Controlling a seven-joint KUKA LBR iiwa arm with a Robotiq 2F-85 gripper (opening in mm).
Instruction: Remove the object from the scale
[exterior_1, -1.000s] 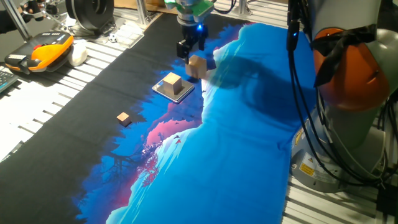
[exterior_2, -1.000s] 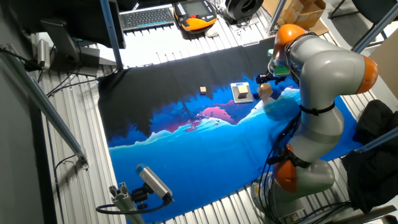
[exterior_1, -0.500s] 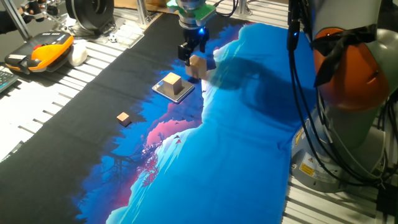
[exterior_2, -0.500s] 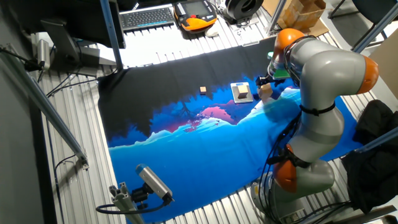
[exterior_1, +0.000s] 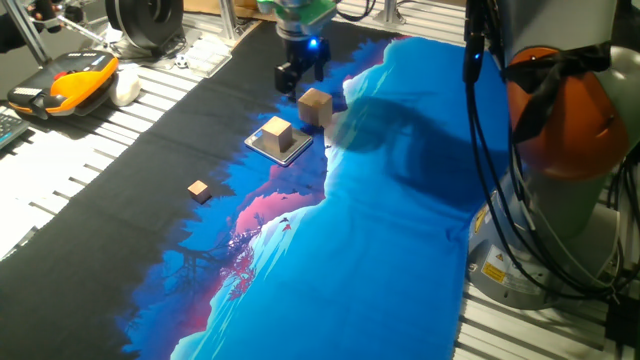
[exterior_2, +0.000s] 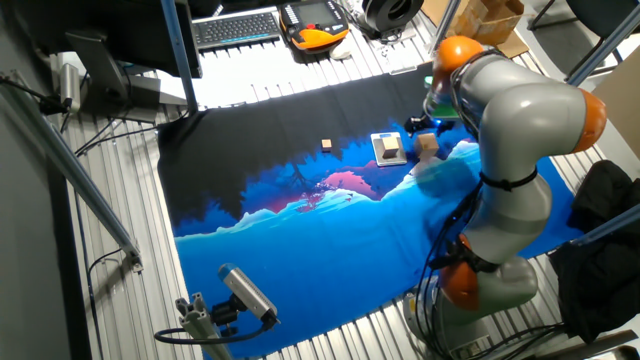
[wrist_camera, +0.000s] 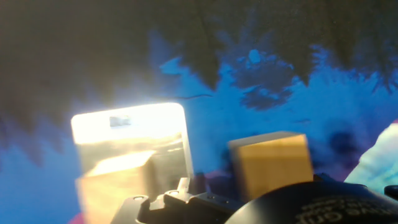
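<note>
The gripper (exterior_1: 301, 80) hangs in the upper middle of the frame, above the cloth (exterior_1: 400, 200), holding nothing; its fingers are spread wide. The cube (exterior_1: 277, 132) sits on the scale (exterior_1: 291, 151), a little below and left of the gripper, so the task is not done. A larger cube (exterior_1: 315, 106) stands just beside the scale, probably only a distraction. A tiny block (exterior_1: 199, 189) lies well apart at lower left.

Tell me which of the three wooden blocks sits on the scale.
The mid-sized pale cube, resting on the silver plate. The larger cube and the tiny brown block lie on the cloth.
</note>
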